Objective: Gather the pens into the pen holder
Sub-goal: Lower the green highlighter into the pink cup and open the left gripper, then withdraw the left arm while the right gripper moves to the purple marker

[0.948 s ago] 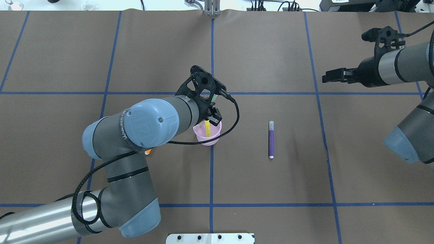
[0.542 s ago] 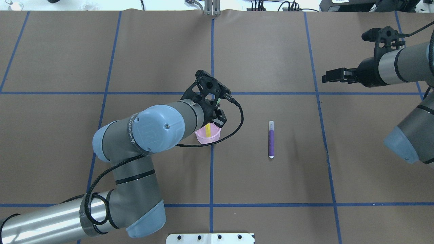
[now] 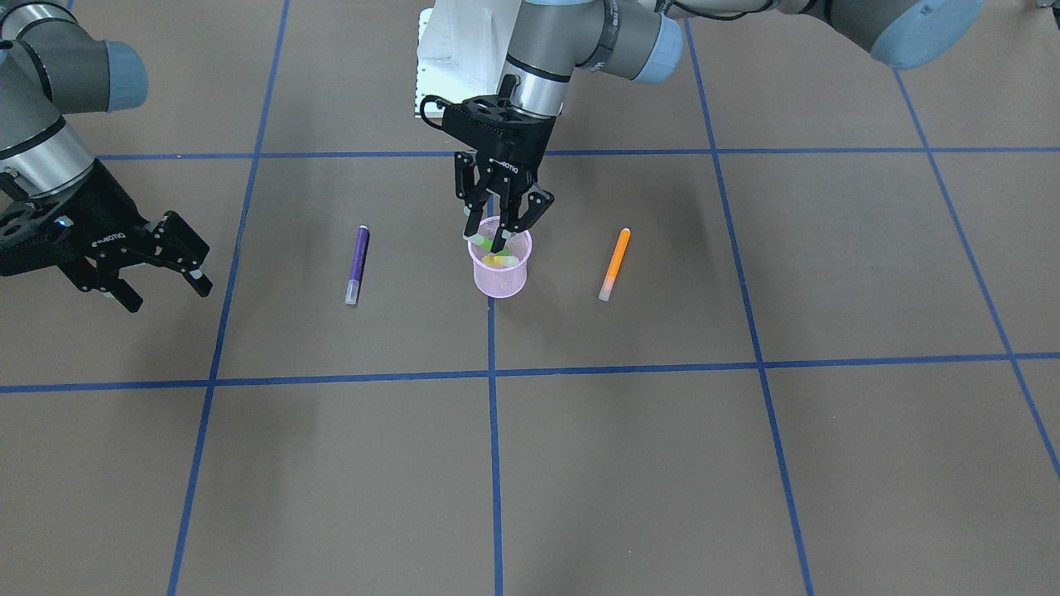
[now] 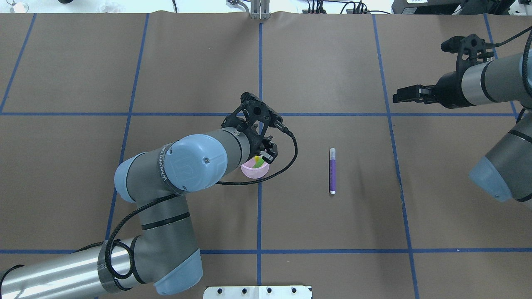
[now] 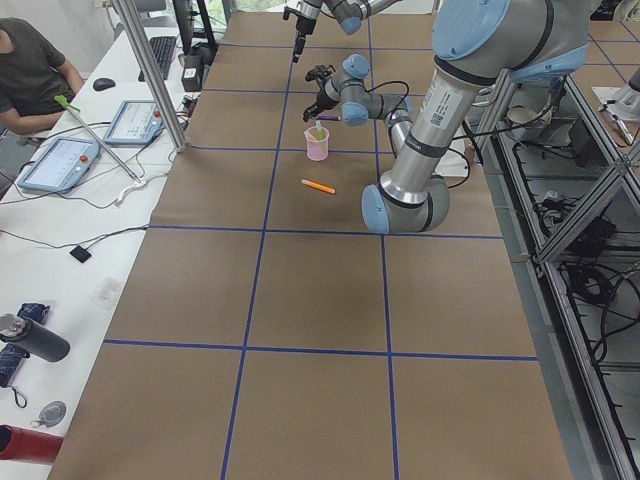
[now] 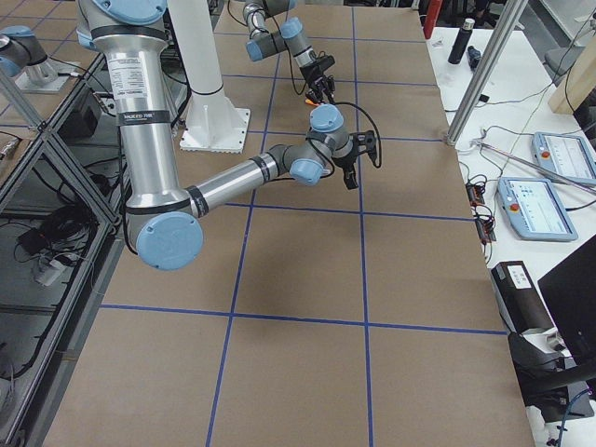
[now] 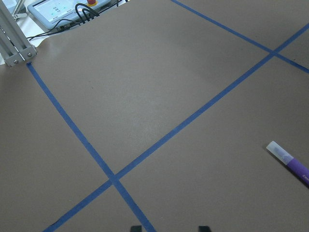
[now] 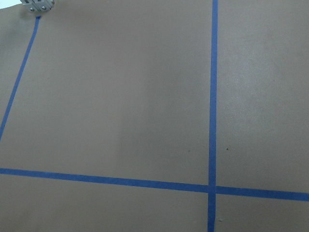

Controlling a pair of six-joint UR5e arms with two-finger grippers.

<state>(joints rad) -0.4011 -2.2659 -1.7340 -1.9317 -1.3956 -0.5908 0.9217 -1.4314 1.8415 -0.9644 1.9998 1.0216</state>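
The pink mesh pen holder (image 3: 499, 280) stands near the table's middle, partly under my left arm in the overhead view (image 4: 250, 170). The green pen (image 3: 498, 258) leans inside it, touching neither finger. My left gripper (image 3: 500, 227) hangs open just above the holder's rim, also in the overhead view (image 4: 264, 154). The purple pen (image 4: 332, 170) lies flat on my right side of the holder, also in the front view (image 3: 357, 263). The orange pen (image 3: 614, 263) lies flat on my left side, hidden by my arm in the overhead view. My right gripper (image 3: 170, 285) is open and empty, far off.
The table is brown paper with blue tape lines (image 4: 259, 207). The white robot base plate (image 4: 257, 292) sits at the near edge. An operator (image 5: 30, 70) and tablets (image 5: 60, 160) are beyond the far edge.
The green pen was upright between the left fingers over the holder. It now leans loose inside the holder. The left arm has shifted slightly right. The right arm is still.
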